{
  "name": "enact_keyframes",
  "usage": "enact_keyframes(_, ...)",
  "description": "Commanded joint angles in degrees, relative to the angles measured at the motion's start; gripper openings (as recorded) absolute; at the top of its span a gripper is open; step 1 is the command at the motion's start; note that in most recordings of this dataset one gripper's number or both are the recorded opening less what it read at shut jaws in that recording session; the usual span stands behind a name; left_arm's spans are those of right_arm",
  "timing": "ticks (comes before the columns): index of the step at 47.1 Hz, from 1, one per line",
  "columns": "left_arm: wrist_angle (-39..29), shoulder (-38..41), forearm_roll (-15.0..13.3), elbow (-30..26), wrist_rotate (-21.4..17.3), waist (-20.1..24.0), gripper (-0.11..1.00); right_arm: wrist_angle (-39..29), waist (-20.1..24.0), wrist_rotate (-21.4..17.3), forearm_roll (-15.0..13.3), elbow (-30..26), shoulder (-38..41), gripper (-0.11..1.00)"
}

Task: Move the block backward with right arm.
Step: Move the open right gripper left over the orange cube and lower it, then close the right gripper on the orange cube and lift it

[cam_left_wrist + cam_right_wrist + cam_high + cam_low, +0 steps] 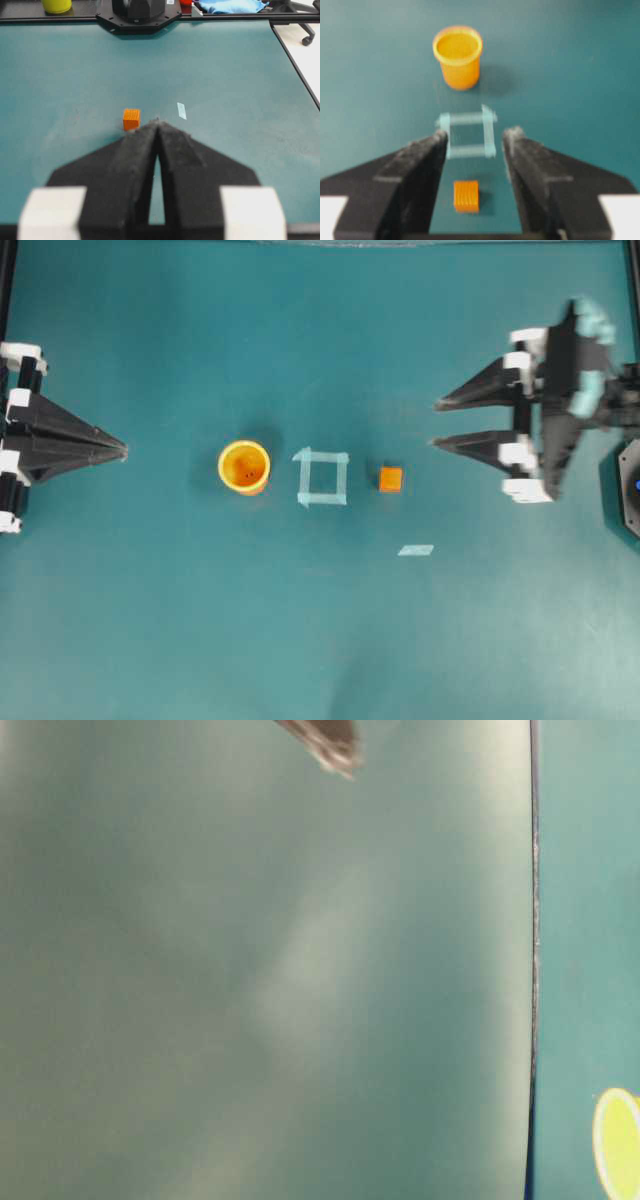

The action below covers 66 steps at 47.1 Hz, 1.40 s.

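Lab: teal table (320, 640), black frame rail (50, 19), office-chair caster (306, 40).

Even, soft light fills the table (320, 640); the cup (244, 467) throws a faint shadow. The table-level view is a blurred, washed-out haze, and the right wrist view is soft throughout.

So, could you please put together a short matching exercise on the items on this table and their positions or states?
Things:
1. block
2. cup
3. left gripper
4. right gripper

States:
A. fingers shut together
B. left of the tape square in the overhead view
C. fingers spread apart
D. between the tape square and the open gripper

Pairs: 1-D, 2-B, 3-A, 4-C
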State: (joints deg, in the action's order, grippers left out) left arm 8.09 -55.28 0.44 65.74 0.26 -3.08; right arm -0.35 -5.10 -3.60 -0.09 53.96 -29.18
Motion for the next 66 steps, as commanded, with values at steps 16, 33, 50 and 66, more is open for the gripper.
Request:
enact_keyframes(16,-0.44,-0.09,0.18,-1.67,-0.70,0.18,0.00,-9.32,0.70,0.35,0.00,-10.46,18.11,0.63)
enact_keyframes(33,-0.44,-0.18,0.09,-1.58,-0.79,0.18,0.00,-8.09,3.69,-0.18,0.26,-10.46,26.28,0.64)
enact_keyframes(50,-0.44,-0.26,0.18,-1.67,-0.70,0.18,0.00,-4.22,3.69,-0.18,0.26,-10.37,30.67,0.64)
enact_keyframes(66,-0.70,-0.70,0.18,-1.67,-0.70,0.18,0.00,-3.78,2.46,-0.18,0.35,-9.67,32.43,0.63)
